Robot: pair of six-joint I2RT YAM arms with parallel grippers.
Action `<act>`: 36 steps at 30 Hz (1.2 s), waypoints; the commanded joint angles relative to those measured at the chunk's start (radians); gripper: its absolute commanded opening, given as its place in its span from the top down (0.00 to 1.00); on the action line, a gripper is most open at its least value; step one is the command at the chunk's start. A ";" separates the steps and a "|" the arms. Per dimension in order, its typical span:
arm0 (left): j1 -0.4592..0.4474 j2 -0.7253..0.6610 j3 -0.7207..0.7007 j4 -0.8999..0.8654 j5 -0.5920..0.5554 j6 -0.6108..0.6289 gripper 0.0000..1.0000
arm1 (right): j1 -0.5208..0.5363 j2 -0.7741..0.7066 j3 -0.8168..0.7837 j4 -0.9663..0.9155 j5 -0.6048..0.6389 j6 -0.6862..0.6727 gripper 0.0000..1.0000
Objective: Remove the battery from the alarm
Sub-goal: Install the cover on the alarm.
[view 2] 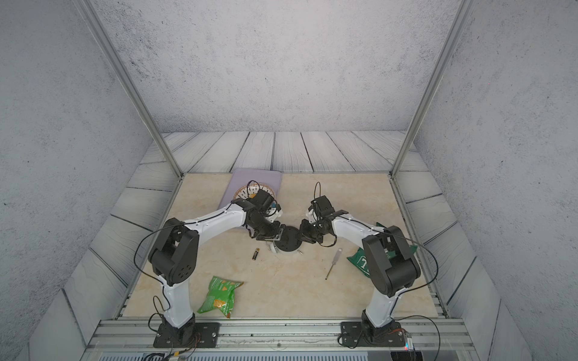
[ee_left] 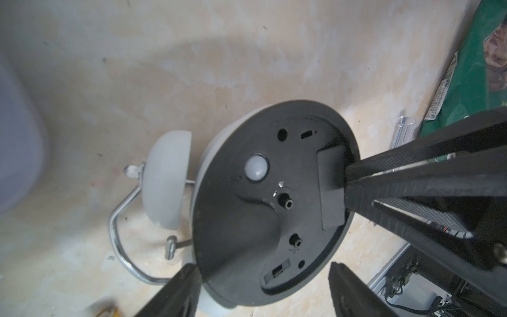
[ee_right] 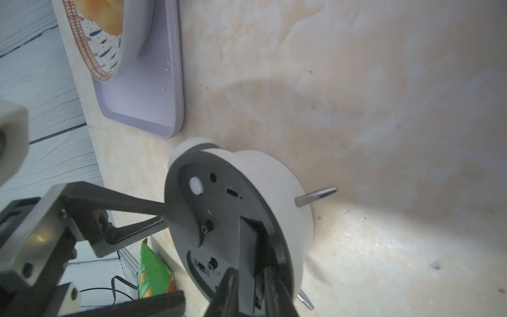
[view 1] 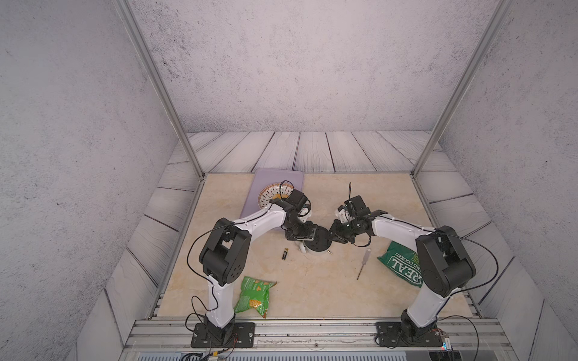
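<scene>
**Cell on the desk, right hand at the compartment**

We see the alarm (view 1: 317, 242) lying dial-down and tilted on the desk (view 1: 312, 297), its black back turned up. The left hand (ee_left: 262, 264) is spread wide, one finger on each side of the round body, and we judge it to be clamping the alarm. The right hand (ee_left: 349, 181) comes in from the opposite side. Its fingers are nearly together, and their tips are at the compartment cover (ee_left: 329, 189) near the rim. We cannot tell whether they pinch that cover or only touch it.

The battery (view 1: 284, 253) lies flat on the desk. It is clear of the alarm, near it on the left arm's side, with its long axis running roughly toward and away from the arm bases. The compartment sits on the far side of the back from the battery, under the right hand. Its inside is dark, so we cannot say whether anything remains in it. We judge the left hand to be the nearer one to the loose cell, though it is occupied.
</scene>
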 commanded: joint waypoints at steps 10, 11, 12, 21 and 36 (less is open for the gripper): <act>0.006 -0.068 -0.005 -0.026 -0.016 0.004 0.20 | 0.000 -0.026 0.099 -0.223 0.096 -0.071 0.67; 0.008 -0.071 -0.005 -0.026 -0.014 0.004 0.20 | 0.000 -0.028 0.108 -0.232 0.097 -0.075 0.66; 0.010 -0.072 -0.004 -0.026 -0.014 0.004 0.20 | 0.000 -0.027 0.116 -0.242 0.095 -0.076 0.65; 0.018 -0.072 -0.013 -0.025 -0.029 0.011 0.19 | -0.026 -0.055 0.131 -0.310 0.154 -0.125 0.55; 0.018 0.048 0.011 0.028 0.079 -0.011 0.20 | -0.061 0.087 0.030 -0.034 -0.073 -0.091 0.64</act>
